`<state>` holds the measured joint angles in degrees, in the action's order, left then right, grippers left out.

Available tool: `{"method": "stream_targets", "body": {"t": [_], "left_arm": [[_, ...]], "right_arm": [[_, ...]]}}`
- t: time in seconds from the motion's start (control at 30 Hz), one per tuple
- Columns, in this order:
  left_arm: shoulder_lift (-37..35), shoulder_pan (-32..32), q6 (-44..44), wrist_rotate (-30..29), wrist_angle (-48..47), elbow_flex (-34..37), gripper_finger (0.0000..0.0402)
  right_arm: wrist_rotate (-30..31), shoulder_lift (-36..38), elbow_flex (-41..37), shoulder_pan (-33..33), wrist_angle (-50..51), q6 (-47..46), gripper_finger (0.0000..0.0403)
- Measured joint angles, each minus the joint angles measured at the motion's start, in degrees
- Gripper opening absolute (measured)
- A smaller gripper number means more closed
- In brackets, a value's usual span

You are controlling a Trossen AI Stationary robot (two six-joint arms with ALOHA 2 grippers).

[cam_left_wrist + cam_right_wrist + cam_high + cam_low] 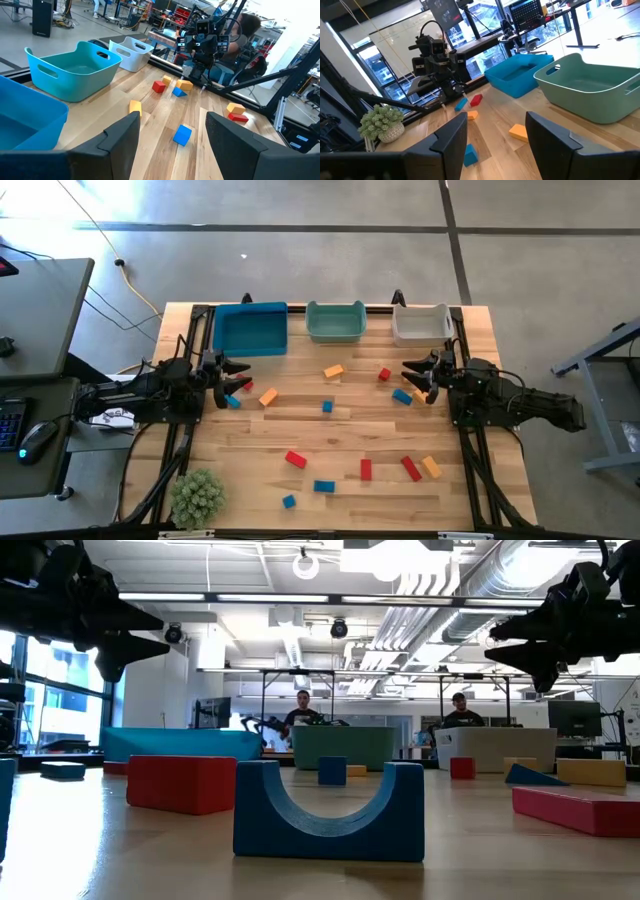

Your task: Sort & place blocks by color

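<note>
Robotics lab (exposed ducts [520,585], workstations)

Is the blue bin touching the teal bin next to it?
Apart. The high view shows a strip of bare table between the blue bin and the teal bin.
</note>
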<state>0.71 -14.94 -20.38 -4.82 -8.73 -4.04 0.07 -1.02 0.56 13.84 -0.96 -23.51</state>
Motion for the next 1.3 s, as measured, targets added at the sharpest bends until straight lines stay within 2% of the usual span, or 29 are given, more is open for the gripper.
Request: {"method": "stream_targets", "body": {"t": [0.4, 0.67, 1.0, 1.13, 1.3], "left_arm": [[0.0, -0.01, 0.0, 0.02, 0.02, -0.01, 0.0216], [-0.02, 0.0, 0.0, 0.0, 0.02, 0.0, 0.0216], [0.0, 0.0, -3.97, 0.05, 0.01, -0.02, 0.0216], [-0.02, 0.0, -5.64, 0.05, 0.01, 0.0, 0.0216], [-0.01, 0.0, -5.99, 0.07, 0.02, -0.01, 0.0216]], "right_arm": [[2.85, 0.0, 0.54, -0.01, -5.08, -5.78, 0.0189], [12.04, 0.0, 6.5, 0.01, -6.12, -5.43, 0.0189], [17.53, -2.16, 16.83, 0.01, -3.43, -1.62, 0.0189], [18.9, -5.97, 22.88, 0.0, 2.45, -0.53, 0.0189], [19.88, -12.27, 31.86, 0.01, 17.67, -2.57, 0.0189]]}}
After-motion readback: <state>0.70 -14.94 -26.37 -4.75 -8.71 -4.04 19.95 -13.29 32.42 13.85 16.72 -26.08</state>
